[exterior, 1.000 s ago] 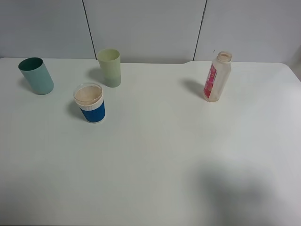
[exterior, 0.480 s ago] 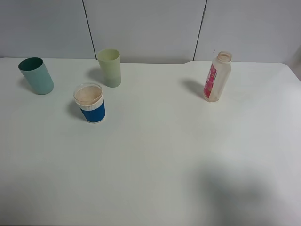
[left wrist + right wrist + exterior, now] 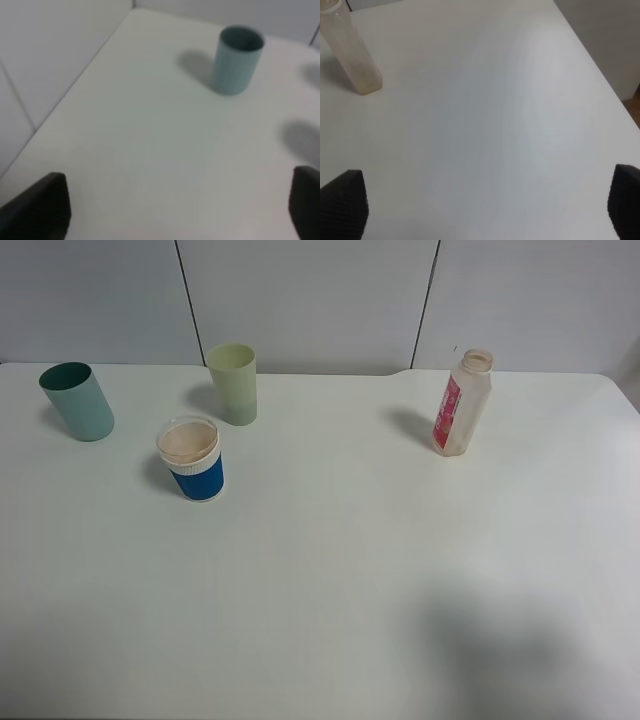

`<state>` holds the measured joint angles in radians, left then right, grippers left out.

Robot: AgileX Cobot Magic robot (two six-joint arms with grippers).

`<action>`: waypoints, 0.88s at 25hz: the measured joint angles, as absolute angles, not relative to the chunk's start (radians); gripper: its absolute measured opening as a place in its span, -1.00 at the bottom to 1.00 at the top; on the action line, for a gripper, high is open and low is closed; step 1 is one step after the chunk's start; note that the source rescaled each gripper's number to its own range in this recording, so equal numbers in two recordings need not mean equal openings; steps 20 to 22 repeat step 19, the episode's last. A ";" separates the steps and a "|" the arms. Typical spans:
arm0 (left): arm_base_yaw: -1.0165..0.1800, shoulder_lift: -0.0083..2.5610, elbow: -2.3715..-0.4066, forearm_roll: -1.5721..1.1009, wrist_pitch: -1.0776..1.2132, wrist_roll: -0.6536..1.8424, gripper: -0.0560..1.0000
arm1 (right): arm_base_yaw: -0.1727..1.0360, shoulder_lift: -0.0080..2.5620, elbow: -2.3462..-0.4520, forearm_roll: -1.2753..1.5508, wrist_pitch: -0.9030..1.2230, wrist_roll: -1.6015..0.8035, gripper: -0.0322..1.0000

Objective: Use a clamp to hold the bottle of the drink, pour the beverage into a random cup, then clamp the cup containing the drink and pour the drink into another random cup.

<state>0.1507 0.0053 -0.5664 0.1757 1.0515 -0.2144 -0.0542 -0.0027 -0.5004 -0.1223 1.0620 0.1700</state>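
Nearest the robot, only bare white surface (image 3: 330,610) is seen from the high camera, with a faint grey shadow on its near right part; neither arm appears in that view. In the left wrist view the left hand (image 3: 180,205) is seen with its two black fingertips (image 3: 37,207) set well apart and nothing between them, so it is open and empty. The right hand (image 3: 487,205) is likewise seen spread wide over bare surface, gripping nothing. Further off on the left, a blue paper cup with a white rim (image 3: 192,459) is stood upright, a pale brownish inside showing. Behind it and further left, the plain teal plastic tumbler with a darker inside (image 3: 77,400) is placed near the surface's left edge; it is also seen ahead of the left hand (image 3: 237,60). A pale yellow-green plastic tumbler (image 3: 233,383) is set near the back, right of the teal one. Well apart on the right, the small translucent plastic bottle with a pink-magenta label and capless neck (image 3: 462,402) is stood upright, also seen ahead of the right hand (image 3: 351,52). Grey wall panels (image 3: 310,300) are seen beyond.
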 joint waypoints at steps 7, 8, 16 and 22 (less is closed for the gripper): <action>0.230 -0.005 -0.538 0.090 1.071 -0.163 0.23 | -0.054 -0.003 -0.500 -0.122 1.062 0.170 0.94; 0.232 -0.005 -0.523 0.075 1.069 -0.163 0.23 | -0.054 -0.003 -0.500 -0.122 1.062 0.170 0.94; 0.233 -0.006 -0.506 0.074 1.063 -0.173 0.23 | -0.054 -0.003 -0.500 -0.122 1.062 0.170 0.94; 0.233 -0.006 -0.506 0.094 1.063 -0.194 0.23 | -0.054 -0.003 -0.500 -0.122 1.062 0.170 0.94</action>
